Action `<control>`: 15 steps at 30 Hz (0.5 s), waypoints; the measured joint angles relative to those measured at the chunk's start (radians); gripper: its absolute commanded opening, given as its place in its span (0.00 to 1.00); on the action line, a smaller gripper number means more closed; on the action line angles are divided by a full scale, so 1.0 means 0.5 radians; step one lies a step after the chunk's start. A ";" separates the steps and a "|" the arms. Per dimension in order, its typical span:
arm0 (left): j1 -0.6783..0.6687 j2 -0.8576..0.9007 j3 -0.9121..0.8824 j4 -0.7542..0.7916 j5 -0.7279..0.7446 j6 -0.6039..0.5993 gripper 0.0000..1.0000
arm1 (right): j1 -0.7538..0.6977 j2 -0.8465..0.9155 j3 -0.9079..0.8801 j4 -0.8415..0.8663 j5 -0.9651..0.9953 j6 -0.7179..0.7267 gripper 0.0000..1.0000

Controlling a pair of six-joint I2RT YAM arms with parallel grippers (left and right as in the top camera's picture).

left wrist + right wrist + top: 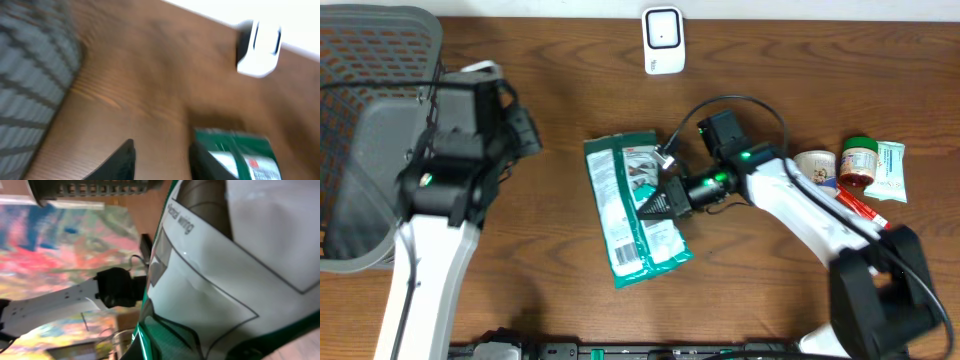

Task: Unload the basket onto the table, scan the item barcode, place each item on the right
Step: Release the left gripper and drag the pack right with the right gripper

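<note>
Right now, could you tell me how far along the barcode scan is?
Done: the right gripper is shut on the middle seam of the packet. In hand: the packet is low over the table, short of the scanner. Left: carry it to the scanner and scan. The left gripper is open and empty by the basket.

Right wrist view, upper middle of the frame: slanted dark print on the white panel of the green-and-white packet. Second word reads "wiring"; first word unclear. Other print illegible.
</note>
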 measured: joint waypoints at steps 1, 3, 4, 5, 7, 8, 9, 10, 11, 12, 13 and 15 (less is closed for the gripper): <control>0.016 -0.048 0.000 0.001 -0.034 -0.011 0.41 | -0.004 -0.044 0.000 -0.059 0.048 -0.036 0.01; 0.053 -0.137 0.000 0.001 -0.110 -0.037 0.42 | -0.011 -0.124 0.000 -0.148 0.148 -0.091 0.01; 0.073 -0.172 0.000 0.001 -0.148 -0.049 0.47 | -0.012 -0.152 0.000 -0.175 0.193 -0.108 0.01; 0.093 -0.203 0.000 0.000 -0.188 -0.053 0.53 | -0.012 -0.175 0.000 -0.194 0.243 -0.125 0.01; 0.134 -0.247 0.000 -0.004 -0.267 -0.063 0.58 | -0.012 -0.198 0.000 -0.201 0.309 -0.145 0.01; 0.152 -0.256 0.000 -0.011 -0.305 -0.066 0.61 | -0.012 -0.201 0.000 -0.203 0.333 -0.154 0.01; 0.168 -0.258 0.000 -0.021 -0.341 -0.066 0.62 | -0.012 -0.201 0.000 -0.204 0.358 -0.163 0.01; 0.187 -0.255 0.000 -0.028 -0.381 -0.070 0.63 | -0.012 -0.201 0.000 -0.210 0.375 -0.167 0.01; 0.203 -0.248 0.000 -0.033 -0.417 -0.073 0.64 | -0.012 -0.201 0.000 -0.217 0.391 -0.171 0.01; 0.219 -0.240 0.000 -0.036 -0.449 -0.073 0.64 | -0.012 -0.201 0.000 -0.224 0.403 -0.172 0.01; 0.235 -0.233 0.000 -0.037 -0.475 -0.073 0.66 | -0.012 -0.201 0.000 -0.231 0.412 -0.173 0.01; 0.268 -0.222 0.000 -0.037 -0.518 -0.075 0.67 | -0.021 -0.201 0.000 -0.240 0.408 -0.172 0.01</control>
